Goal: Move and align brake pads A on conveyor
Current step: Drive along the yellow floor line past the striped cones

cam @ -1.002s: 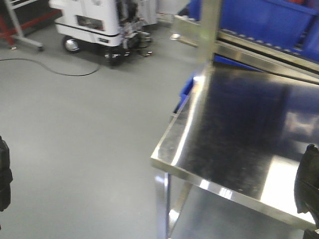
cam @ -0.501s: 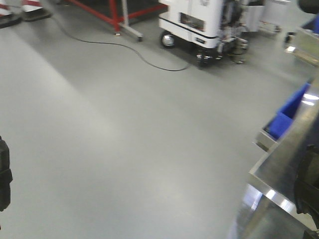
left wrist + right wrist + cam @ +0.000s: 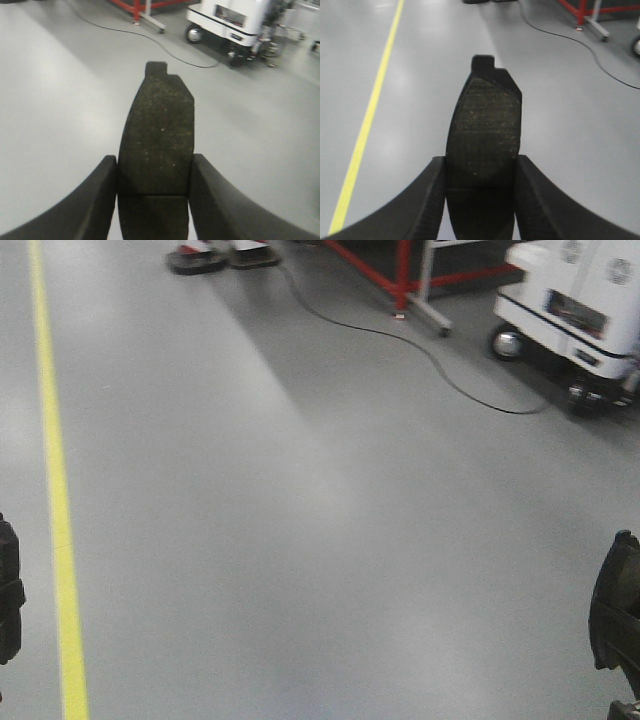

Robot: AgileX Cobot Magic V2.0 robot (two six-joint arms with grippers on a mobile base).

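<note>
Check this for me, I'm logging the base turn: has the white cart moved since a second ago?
No. The white cart keeps its place beside the red frame and floor cable; the whole view swung left, not the cart.

Count: no brake pads A [image 3: 157, 135] [image 3: 485, 130] in view. Two grippers: left gripper [image 3: 152, 162], right gripper [image 3: 480, 162]. Front view: one yellow floor line [image 3: 55, 490] at 9 o'clock, one black cable [image 3: 420, 340] at 1 o'clock, one white wheeled cart [image 3: 580, 310] at 2 o'clock, one red frame [image 3: 405, 270] at 12 o'clock, two red-and-white bases [image 3: 195, 258] [image 3: 250, 252] at 11 o'clock.
</note>
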